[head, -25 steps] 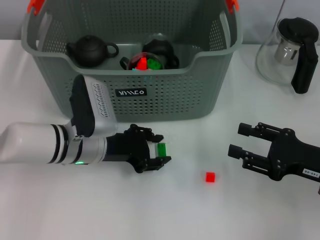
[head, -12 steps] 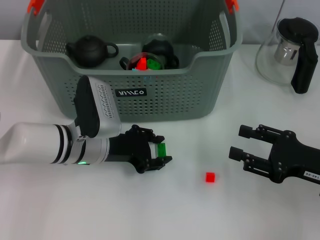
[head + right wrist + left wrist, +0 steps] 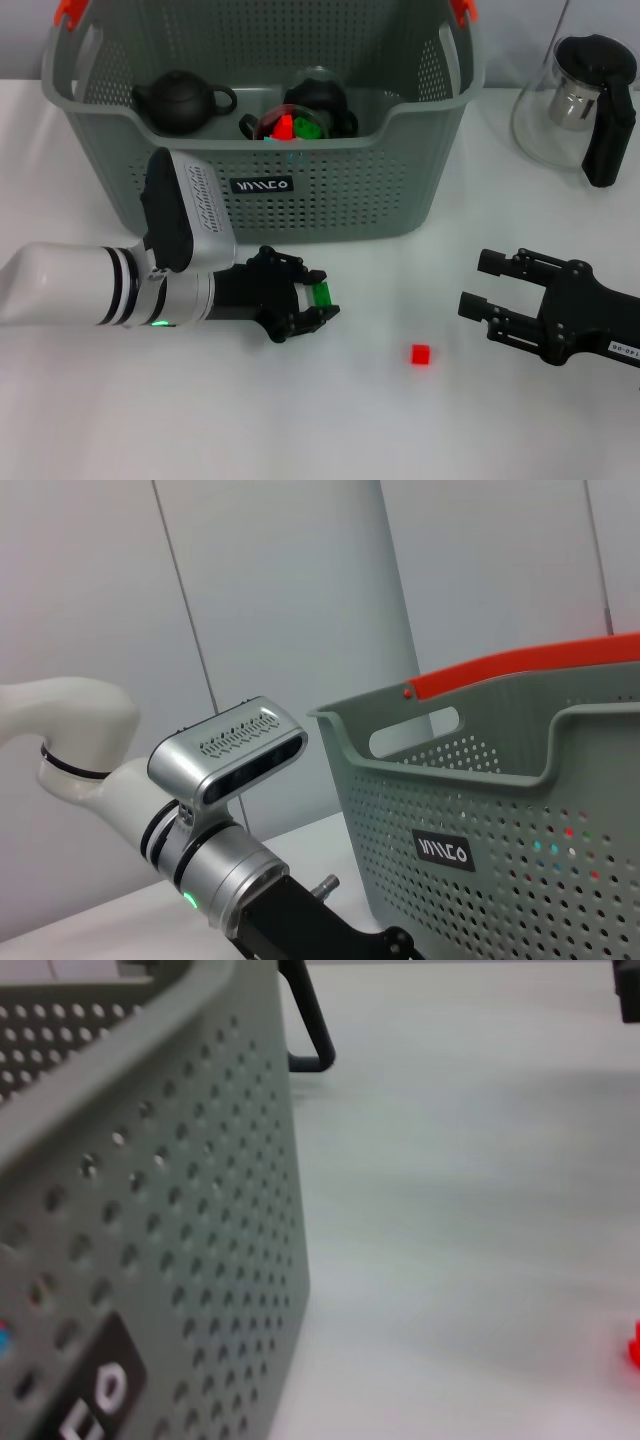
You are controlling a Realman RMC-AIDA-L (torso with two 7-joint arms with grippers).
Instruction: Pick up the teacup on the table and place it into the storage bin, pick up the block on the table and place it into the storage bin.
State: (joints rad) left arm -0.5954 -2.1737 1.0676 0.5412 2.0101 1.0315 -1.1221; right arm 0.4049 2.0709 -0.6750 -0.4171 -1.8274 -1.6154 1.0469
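My left gripper (image 3: 312,304) hovers low over the table in front of the storage bin (image 3: 330,195) and is shut on a small green block (image 3: 321,294). A small red block (image 3: 421,354) lies on the table to its right, also showing as the red block (image 3: 634,1345) in the left wrist view. My right gripper (image 3: 482,283) rests open near the table's right side, holding nothing. Inside the bin lie a dark teapot (image 3: 183,100) and a dark round vessel (image 3: 316,100) with red and green pieces beside it. No teacup stands on the table.
A glass pitcher (image 3: 583,100) with a black lid and handle stands at the back right. The bin wall (image 3: 150,1210) fills much of the left wrist view. From the right wrist, the left arm (image 3: 215,810) shows beside the bin (image 3: 500,810).
The left gripper, still holding the green block, has barely moved. The right arm and the red block have stayed put.
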